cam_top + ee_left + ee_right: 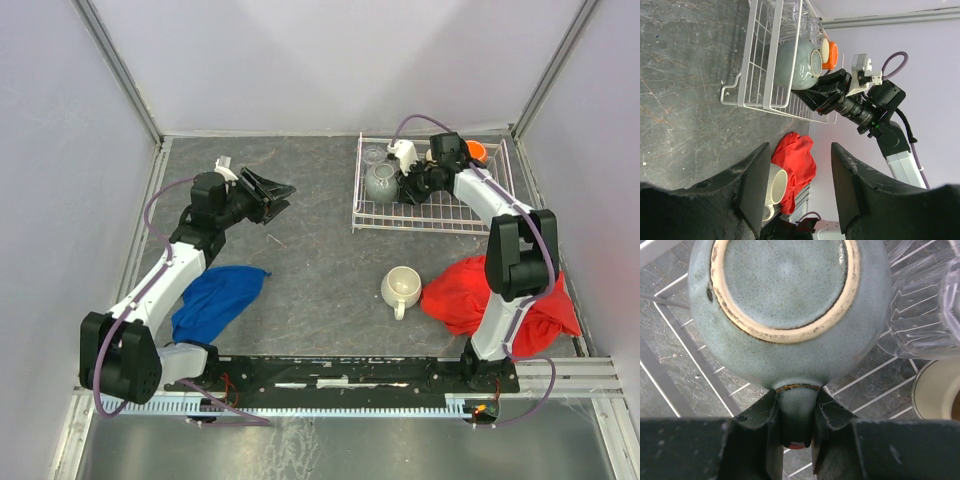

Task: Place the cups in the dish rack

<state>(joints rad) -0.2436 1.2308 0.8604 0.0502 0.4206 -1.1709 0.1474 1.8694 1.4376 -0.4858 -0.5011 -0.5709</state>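
Observation:
My right gripper (408, 186) reaches into the white wire dish rack (420, 222) and is shut on the handle of the grey-green mug (382, 182). In the right wrist view the mug (790, 300) shows its base, with its handle pinched between my fingers (760, 415). Clear glass tumblers (925, 305) lie beside it, and an orange mug (474, 152) sits at the rack's far right. A cream-white mug (401, 288) stands upright on the table in front of the rack. My left gripper (275, 195) is open and empty, held above the table left of the rack.
A red cloth (490, 295) lies at the right by the right arm's base, touching the cream-white mug's side. A blue cloth (215, 300) lies at the left near the left arm. Walls enclose the table on three sides.

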